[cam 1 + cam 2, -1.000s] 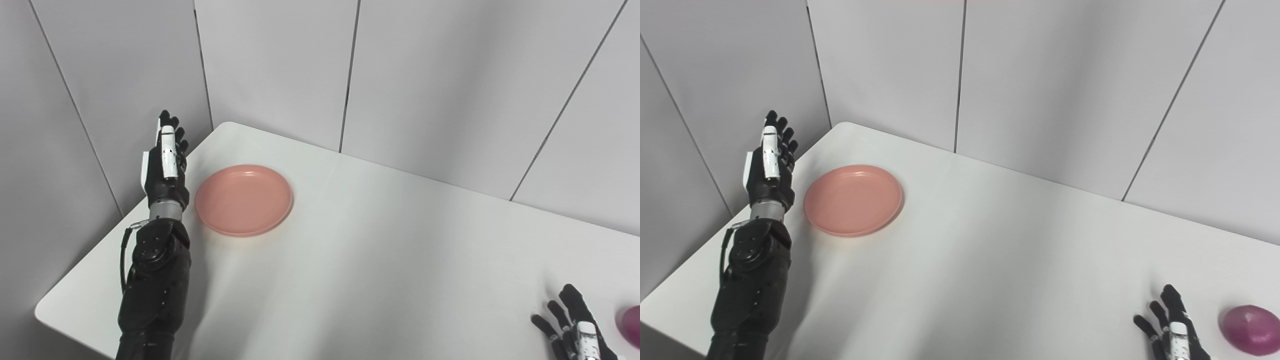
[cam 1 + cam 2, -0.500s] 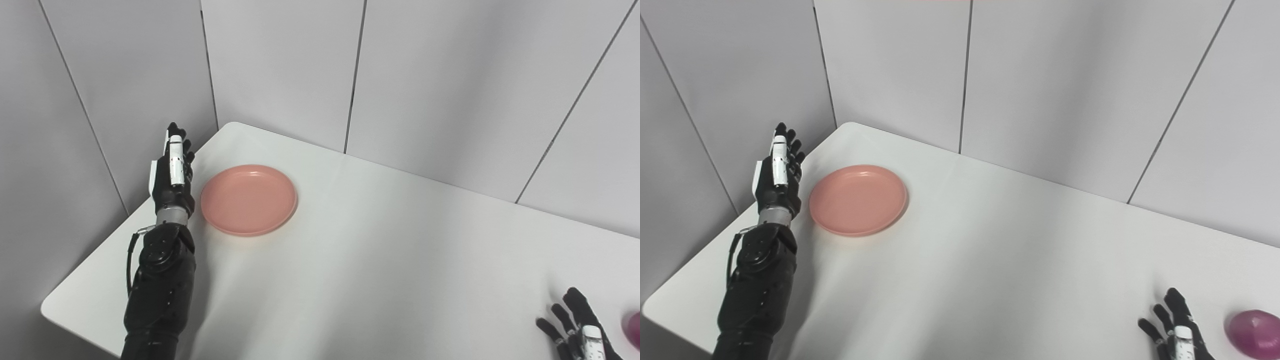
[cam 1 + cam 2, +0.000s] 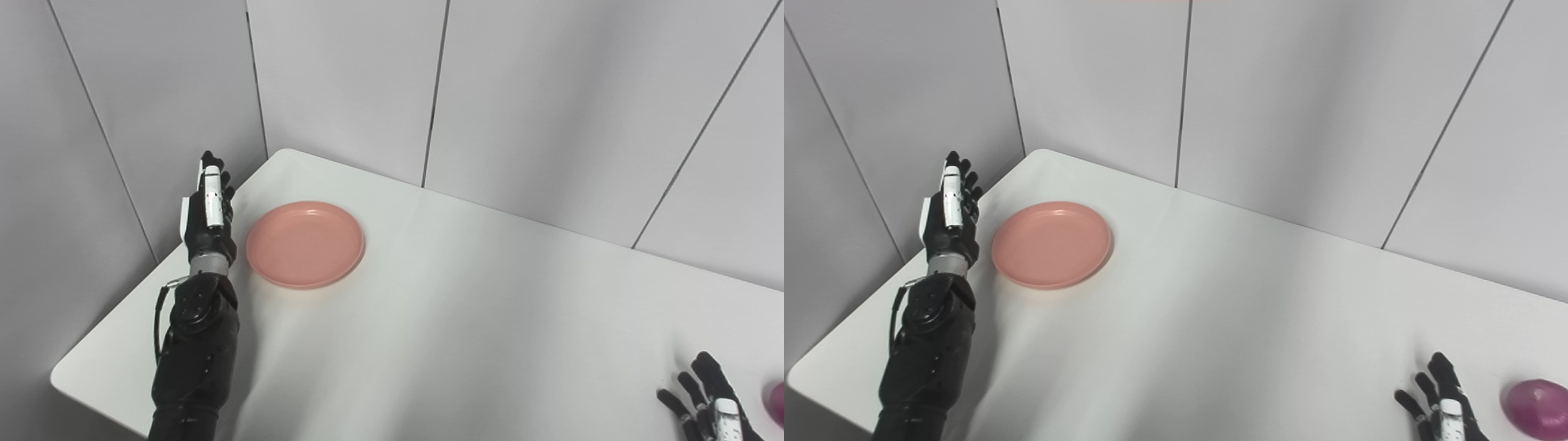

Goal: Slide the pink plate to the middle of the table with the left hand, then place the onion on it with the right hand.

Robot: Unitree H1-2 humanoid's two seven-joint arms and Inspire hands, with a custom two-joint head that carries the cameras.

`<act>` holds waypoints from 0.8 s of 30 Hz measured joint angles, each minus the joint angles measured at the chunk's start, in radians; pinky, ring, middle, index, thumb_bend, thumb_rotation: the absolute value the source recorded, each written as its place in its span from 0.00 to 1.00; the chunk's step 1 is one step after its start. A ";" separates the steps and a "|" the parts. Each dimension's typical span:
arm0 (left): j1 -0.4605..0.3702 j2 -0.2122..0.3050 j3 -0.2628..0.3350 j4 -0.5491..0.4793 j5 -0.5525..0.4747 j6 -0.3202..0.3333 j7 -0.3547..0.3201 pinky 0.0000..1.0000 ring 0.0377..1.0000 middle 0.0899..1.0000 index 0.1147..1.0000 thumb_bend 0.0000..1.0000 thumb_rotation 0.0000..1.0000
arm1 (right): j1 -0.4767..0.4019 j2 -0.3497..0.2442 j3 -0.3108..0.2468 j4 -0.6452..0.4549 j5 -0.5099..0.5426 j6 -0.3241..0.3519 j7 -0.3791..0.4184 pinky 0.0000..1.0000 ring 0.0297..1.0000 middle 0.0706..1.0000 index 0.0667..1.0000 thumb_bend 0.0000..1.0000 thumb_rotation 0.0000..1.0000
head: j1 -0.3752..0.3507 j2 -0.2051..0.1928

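A round pink plate (image 3: 305,244) lies flat near the far left corner of the white table (image 3: 465,318). My left hand (image 3: 208,211) stands edge-on just left of the plate, open with fingers straight, a small gap from the rim. At the bottom right my right hand (image 3: 1442,407) rests open with its fingers spread, partly cut off by the picture's edge. A purple onion (image 3: 1536,409) sits on the table a short way to the right of that hand, not touched.
Grey wall panels (image 3: 343,79) close in the table's far side and left side, close behind my left hand. The table's left edge (image 3: 104,343) runs under my left hand.
The camera shifted slightly a second ago. My left hand came a little closer to the plate's left rim; since half a second ago almost nothing moved. The plate, the onion and the right hand stayed put.
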 measured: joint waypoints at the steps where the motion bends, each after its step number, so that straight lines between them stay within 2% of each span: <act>1: 0.000 0.000 0.000 0.000 0.000 0.002 0.001 1.00 1.00 1.00 0.99 0.37 1.00 | 0.000 0.000 0.000 0.000 0.000 0.000 0.000 0.98 0.94 0.95 0.92 0.57 0.87 | 0.000 0.000; 6: 0.000 -0.001 -0.001 0.003 0.000 0.003 0.004 1.00 1.00 1.00 0.99 0.37 1.00 | -0.001 0.000 0.000 0.000 0.000 0.000 0.000 0.99 0.95 0.96 0.93 0.58 0.87 | 0.000 0.002; 12: 0.000 -0.005 -0.002 0.040 -0.002 0.003 0.004 1.00 1.00 1.00 0.99 0.37 1.00 | -0.001 0.001 -0.002 0.000 0.001 0.000 -0.002 1.00 0.95 0.96 0.92 0.55 0.88 | 0.000 0.000; 17: 0.000 -0.006 -0.007 0.065 -0.001 0.000 -0.002 1.00 1.00 1.00 0.99 0.40 1.00 | -0.002 0.001 -0.002 0.000 0.001 0.000 -0.002 0.98 0.94 0.95 0.92 0.52 0.88 | 0.000 0.002; 20: 0.001 -0.006 -0.012 0.067 -0.001 0.000 -0.002 1.00 1.00 1.00 0.99 0.40 1.00 | -0.002 0.001 -0.002 0.000 0.000 0.000 -0.002 1.00 0.94 0.95 0.92 0.55 0.87 | 0.000 0.002; 24: 0.001 -0.006 -0.015 0.083 -0.001 0.000 -0.002 1.00 1.00 1.00 0.98 0.40 1.00 | -0.002 0.001 -0.002 0.000 0.000 0.000 -0.002 0.97 0.94 0.95 0.91 0.53 0.89 | 0.000 0.002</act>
